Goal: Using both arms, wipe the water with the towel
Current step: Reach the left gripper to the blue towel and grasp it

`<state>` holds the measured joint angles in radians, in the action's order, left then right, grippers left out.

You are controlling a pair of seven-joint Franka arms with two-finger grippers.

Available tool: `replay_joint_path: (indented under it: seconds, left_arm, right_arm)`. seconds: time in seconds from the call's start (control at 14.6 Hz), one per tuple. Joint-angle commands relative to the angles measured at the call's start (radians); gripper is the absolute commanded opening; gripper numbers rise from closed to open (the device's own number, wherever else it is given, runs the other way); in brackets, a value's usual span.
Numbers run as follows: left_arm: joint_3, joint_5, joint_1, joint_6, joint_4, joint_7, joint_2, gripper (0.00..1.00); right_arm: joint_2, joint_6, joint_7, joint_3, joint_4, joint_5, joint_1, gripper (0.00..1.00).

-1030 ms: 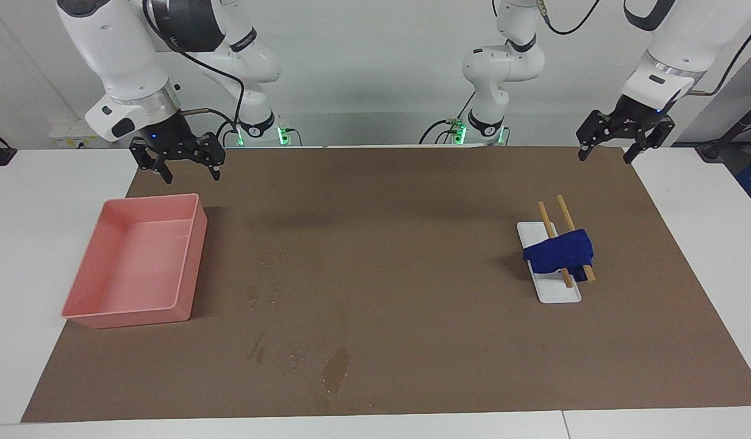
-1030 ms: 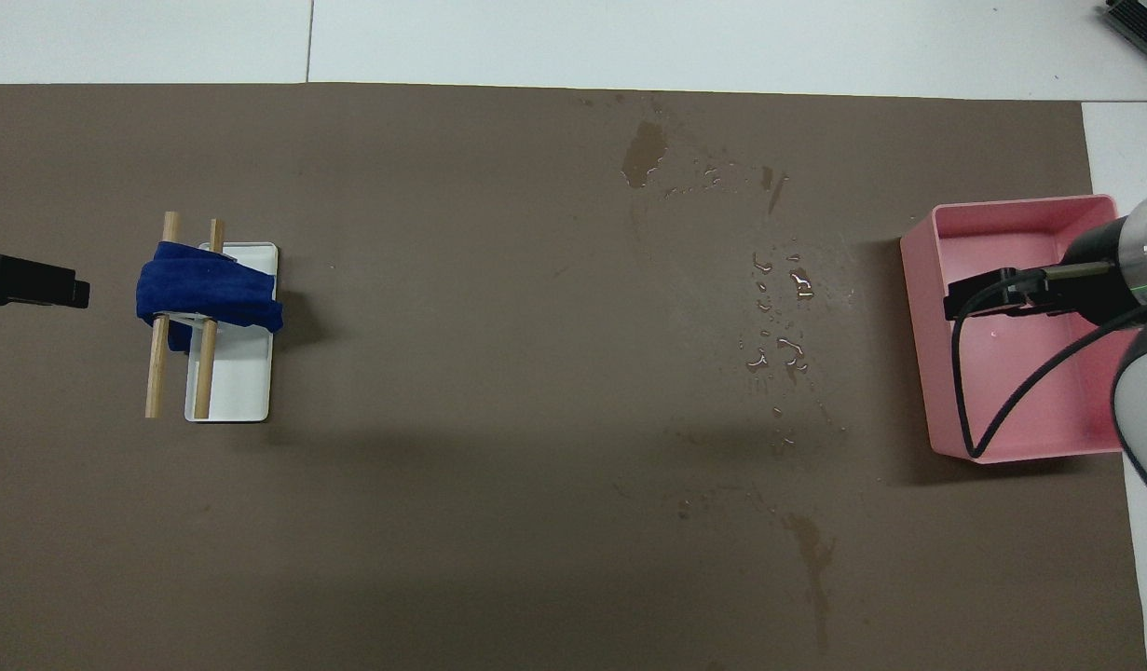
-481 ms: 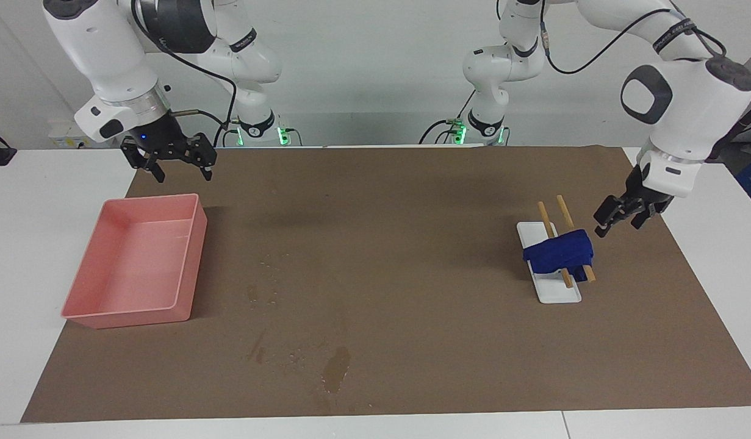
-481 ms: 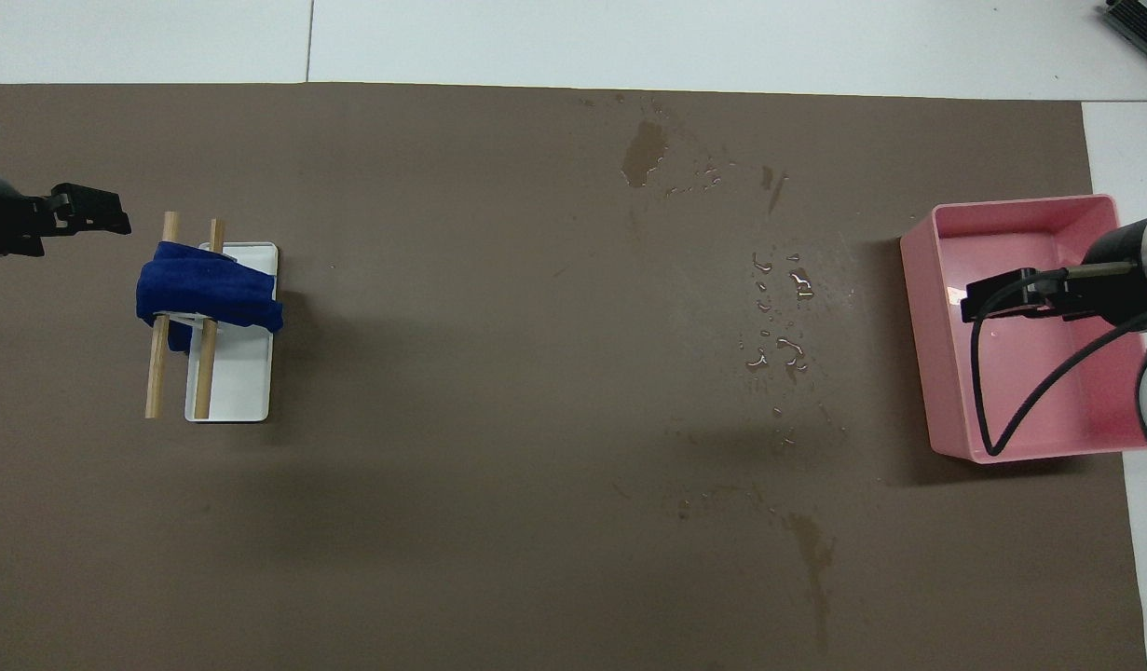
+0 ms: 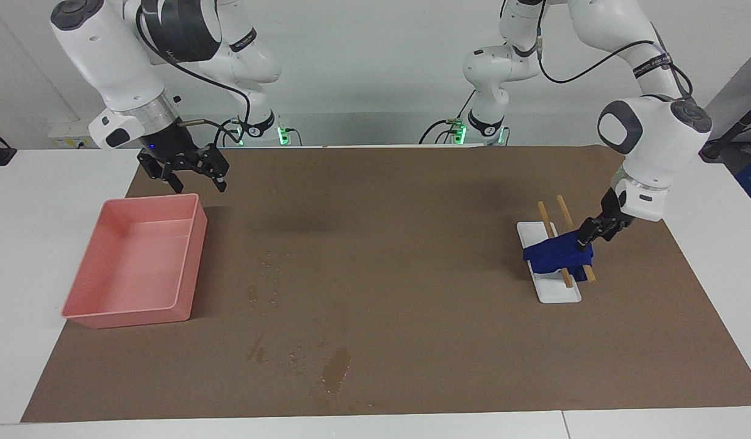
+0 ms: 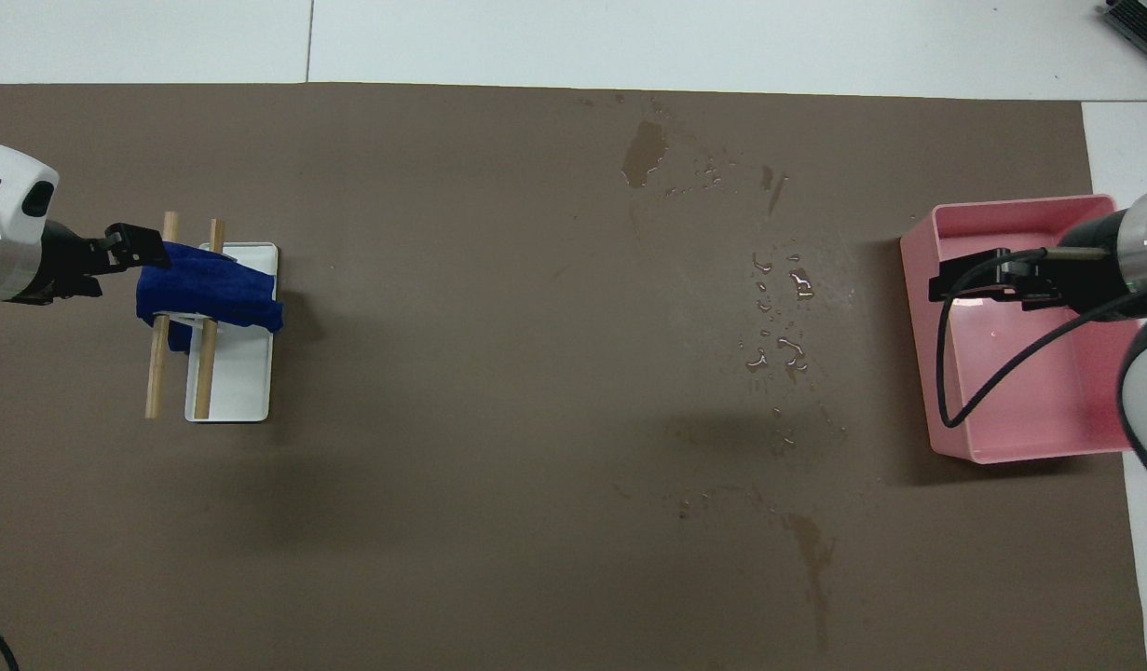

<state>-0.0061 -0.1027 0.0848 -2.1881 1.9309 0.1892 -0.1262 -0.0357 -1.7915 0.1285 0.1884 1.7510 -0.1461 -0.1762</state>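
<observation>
The towel [image 5: 555, 253] [image 6: 210, 294], a deep blue cloth, hangs over two wooden sticks [image 5: 543, 216] [image 6: 154, 373] on a small white stand [image 5: 561, 292] [image 6: 242, 373] toward the left arm's end of the table. My left gripper [image 5: 585, 239] [image 6: 144, 256] is down at the towel's end and touches it. The water shows as dark blotches [image 5: 335, 369] [image 6: 644, 152] and shiny droplets [image 5: 271, 265] [image 6: 783, 349] on the brown mat, beside the pink tray. My right gripper [image 5: 192, 178] [image 6: 941, 280] hangs open and empty over the tray's edge nearest the table's middle.
The pink tray [image 5: 195, 262] [image 6: 920, 373] stands empty at the right arm's end of the table. A brown mat [image 5: 412, 244] covers most of the white table. Another water streak [image 6: 815, 550] lies nearer the robots. The right arm's black cable loops over the tray.
The left arm has swung down from above the mat's corner to the towel. The right gripper has shifted slightly toward the table's middle, still over the tray's edge.
</observation>
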Motion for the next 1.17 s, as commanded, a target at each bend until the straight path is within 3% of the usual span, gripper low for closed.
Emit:
replay_joint_path:
  seconds: [0.0, 0.34, 0.48, 0.69, 0.82, 1.1]
  left_arm:
    - [-0.002, -0.015, -0.005, -0.032, 0.05, 0.041, 0.039, 0.57]
    - [-0.005, -0.015, -0.016, -0.045, 0.056, 0.049, 0.04, 0.22]
    - [-0.003, -0.015, -0.016, -0.05, 0.057, 0.047, 0.04, 0.0]
    - [-0.005, -0.015, -0.014, -0.039, 0.05, 0.033, 0.039, 0.0]
    - [-0.006, -0.023, -0.014, 0.022, -0.007, 0.036, 0.025, 0.0]
    - [-0.003, -0.199, -0.013, 0.204, -0.159, 0.082, 0.025, 0.0]
  right_arm:
    - [-0.043, -0.026, 0.025, 0.005, 0.05, -0.032, -0.009, 1.0]
    - [-0.043, -0.035, 0.048, 0.005, 0.067, -0.052, -0.009, 1.0]
    - [-0.046, -0.04, 0.049, 0.005, 0.079, -0.052, -0.009, 1.0]
    - [-0.046, -0.039, 0.049, 0.005, 0.081, -0.052, -0.009, 1.0]
    - [-0.05, -0.034, 0.049, 0.005, 0.082, -0.053, -0.009, 1.0]
    - [-0.061, -0.031, 0.129, 0.005, 0.099, -0.153, -0.008, 1.0]
